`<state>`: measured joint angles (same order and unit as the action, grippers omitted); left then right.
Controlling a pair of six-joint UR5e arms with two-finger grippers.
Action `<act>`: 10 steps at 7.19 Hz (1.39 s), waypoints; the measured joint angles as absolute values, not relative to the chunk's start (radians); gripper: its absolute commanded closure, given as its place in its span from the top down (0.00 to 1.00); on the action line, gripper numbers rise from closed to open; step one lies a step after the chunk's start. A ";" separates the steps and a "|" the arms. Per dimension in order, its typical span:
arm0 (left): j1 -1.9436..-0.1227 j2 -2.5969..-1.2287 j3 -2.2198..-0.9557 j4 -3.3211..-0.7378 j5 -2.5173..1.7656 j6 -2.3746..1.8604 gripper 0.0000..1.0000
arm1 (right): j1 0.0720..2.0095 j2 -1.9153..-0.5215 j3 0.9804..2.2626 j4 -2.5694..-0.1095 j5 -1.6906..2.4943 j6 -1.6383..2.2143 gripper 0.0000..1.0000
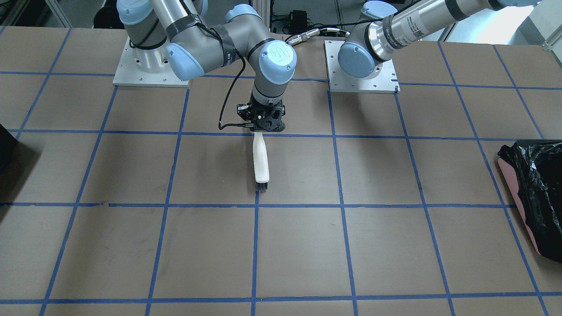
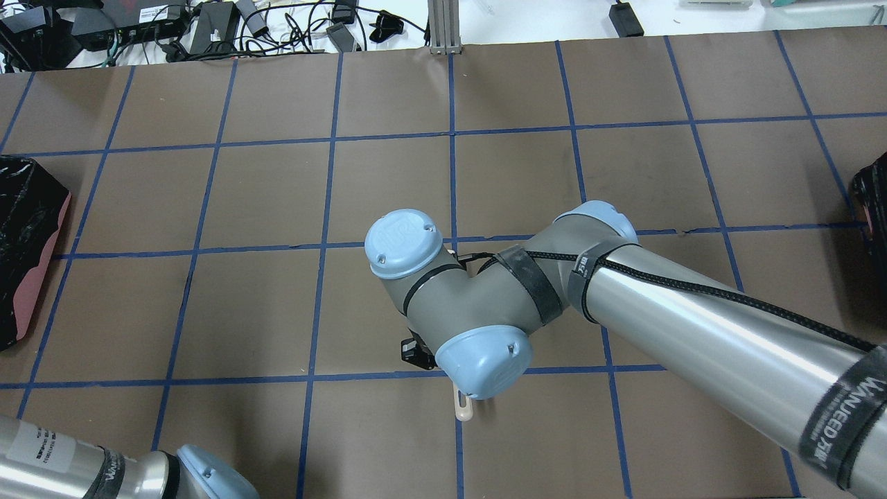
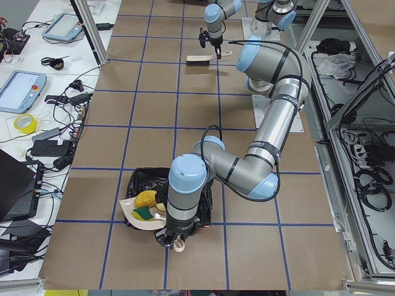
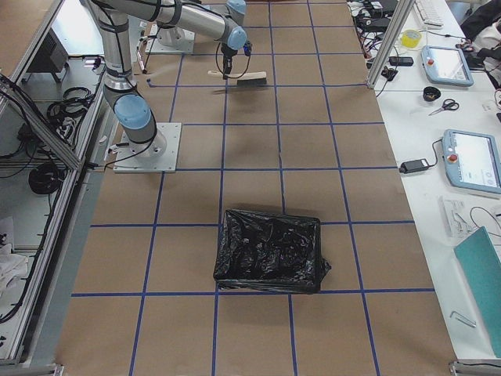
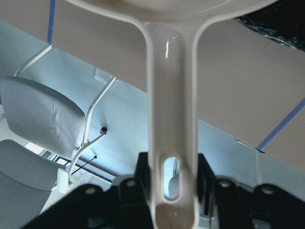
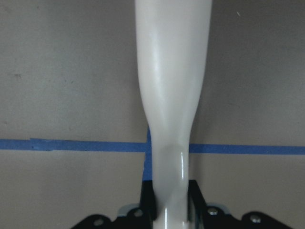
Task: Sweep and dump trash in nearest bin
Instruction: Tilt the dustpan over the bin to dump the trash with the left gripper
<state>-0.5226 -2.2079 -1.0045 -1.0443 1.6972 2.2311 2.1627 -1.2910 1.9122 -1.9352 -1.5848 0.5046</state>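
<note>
My left gripper point(image 5: 172, 183) is shut on the handle of a cream dustpan point(image 3: 137, 213) and holds it at the near edge of the bin point(image 3: 148, 182), which is lined with a black bag. The trash lies in the pan: a yellow lump point(image 3: 146, 198), a green-and-yellow sponge chunk point(image 3: 143, 214) and a pale yellow piece point(image 3: 162, 208). The bin's pink side shows in the front-facing view point(image 1: 511, 184) and the overhead view point(image 2: 41, 277). My right gripper point(image 1: 262, 127) is shut on a white brush point(image 1: 261, 162) near the table's middle, bristles point(image 1: 261, 187) low over the table.
An all-black container point(image 4: 270, 251) stands on the robot's right side, also showing at the overhead view's right edge point(image 2: 873, 201). Blue tape lines grid the brown table. Two metal base plates point(image 1: 151, 79) hold the arms. The table's end edge lies close beyond the bin.
</note>
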 measured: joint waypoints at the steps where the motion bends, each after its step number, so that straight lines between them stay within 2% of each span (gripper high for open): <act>1: -0.562 -2.185 -1.060 -0.967 1.775 2.263 0.00 | 2.161 -1.291 1.911 -1.934 -1.585 0.505 0.00; 3: -0.596 -2.139 -1.164 -0.797 1.841 2.371 0.00 | 2.160 -1.290 1.908 -1.933 -1.583 0.509 0.30; 5: -0.602 -2.112 -1.195 -0.721 1.852 2.422 0.00 | 2.160 -1.287 1.908 -1.936 -1.578 0.514 0.36; 6: -0.606 -2.102 -1.200 -0.712 1.870 2.429 0.00 | 2.160 -1.285 1.908 -1.936 -1.576 0.515 0.44; 8: -0.629 -2.091 -1.205 -0.689 1.937 2.469 0.00 | 2.160 -1.283 1.909 -1.938 -1.576 0.516 0.64; 9: -0.653 -2.089 -1.216 -0.652 1.983 2.510 0.00 | 2.160 -1.283 1.907 -1.939 -1.576 0.517 0.81; 10: -0.671 -2.084 -1.238 -0.605 2.020 2.562 0.00 | 2.160 -1.284 1.906 -1.944 -1.576 0.519 0.94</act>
